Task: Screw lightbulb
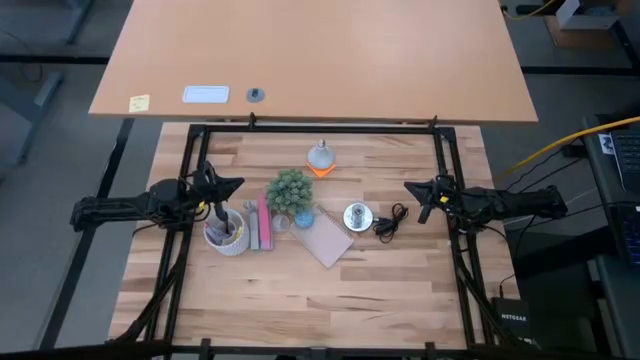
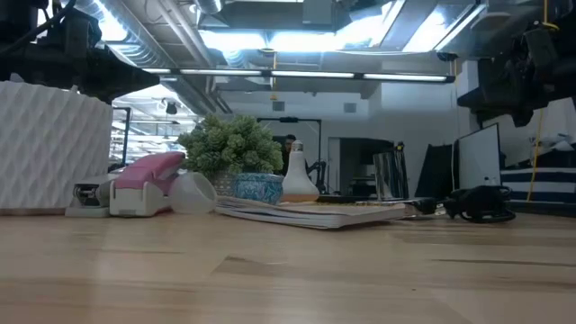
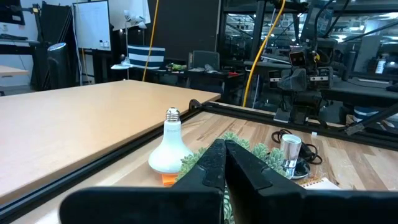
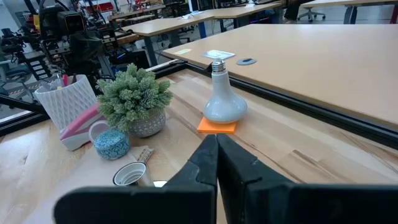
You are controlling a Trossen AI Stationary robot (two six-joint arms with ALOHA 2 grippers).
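I see the lightbulb (image 1: 320,155) standing globe-down on an orange pad (image 1: 320,169), behind the potted plant (image 1: 290,190). My left gripper (image 1: 232,184) and right gripper (image 1: 412,188), both clenched empty, flank the plant, well apart from the bulb.

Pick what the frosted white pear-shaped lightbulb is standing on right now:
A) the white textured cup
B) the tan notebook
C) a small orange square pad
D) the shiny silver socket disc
C: the frosted white pear-shaped lightbulb stands globe-down, screw base up, on a small orange square pad on the wooden table, apart from the shiny silver socket disc with its black cord.
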